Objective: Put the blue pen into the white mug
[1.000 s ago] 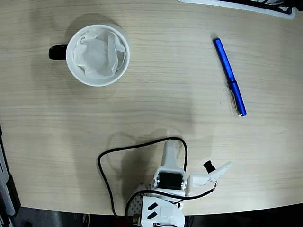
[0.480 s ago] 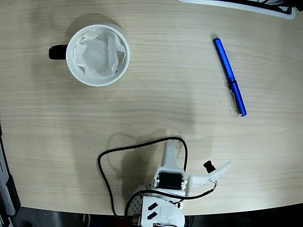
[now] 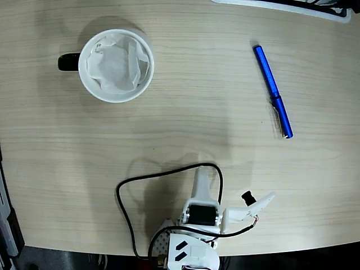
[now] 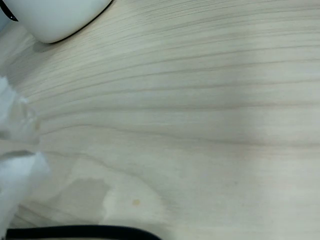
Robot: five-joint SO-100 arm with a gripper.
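- Two things matter on the wooden table [image 3: 180, 112]: the blue pen [image 3: 273, 91] and the white mug [image 3: 116, 66], which lie well apart, the pen at upper right and the mug at upper left of the fixed view.
- The arm sits folded at the bottom edge, and its gripper [image 3: 230, 197] is near neither thing; the reach for the pen has not yet begun, by the look of it.
- One finger points straight up the picture and the other angles out to the right, so the jaws stand spread and hold nothing.
- The pen lies flat and slanted, its plain end toward the top and its clipped, darker end toward the lower right.
- It is slim, glossy and round, so it would probably roll or slip under a careless pinch.
- A good approach would bring the jaws down across the barrel, square to its slant, near the middle so it hangs balanced.
- Lowering until the fingers nearly meet the table before closing seems wise, since the pen sits so low.
- The mug stands upright with its black handle [image 3: 68, 62] to the left and crumpled white paper [image 3: 117, 63] inside.
- The wrist view shows bare wood, a corner of the mug [image 4: 55, 17] and a black cable [image 4: 75, 232], but no pen.
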